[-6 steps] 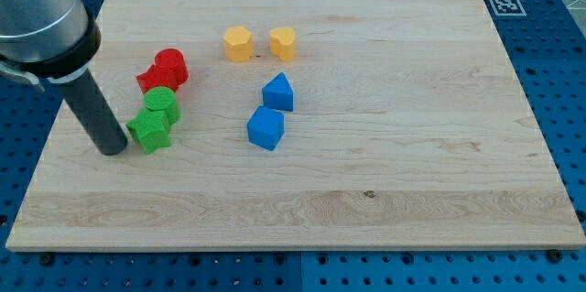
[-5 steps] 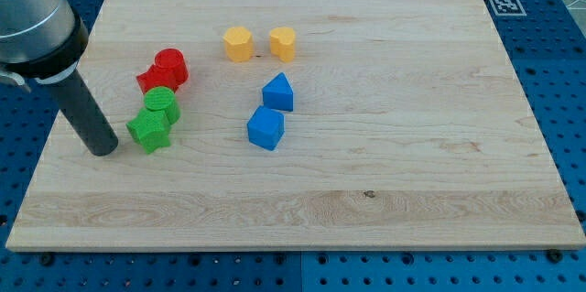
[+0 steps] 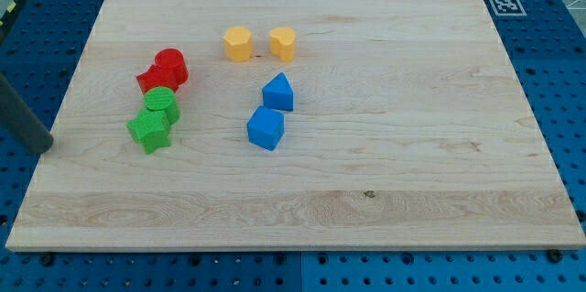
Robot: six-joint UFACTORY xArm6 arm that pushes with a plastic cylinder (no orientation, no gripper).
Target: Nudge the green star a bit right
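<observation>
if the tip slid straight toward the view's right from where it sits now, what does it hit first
Most likely the green star: my tip sits at the board's left edge, slightly lower in the view than the star, with bare wood between. It could be only a glancing hit.

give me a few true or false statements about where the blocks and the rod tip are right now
1. My tip touches the green star. False: the tip sits apart from it, off the board's left edge.
2. The green star lies against another green block, just above it in the view. True.
3. The two yellow blocks are nearer the view's bottom than the two blue blocks. False: the yellow ones are nearer the view's top.
4. The red blocks lie above the green pair in the view. True.
5. A block sits on the board's right half. False: every block is left of the middle.
</observation>
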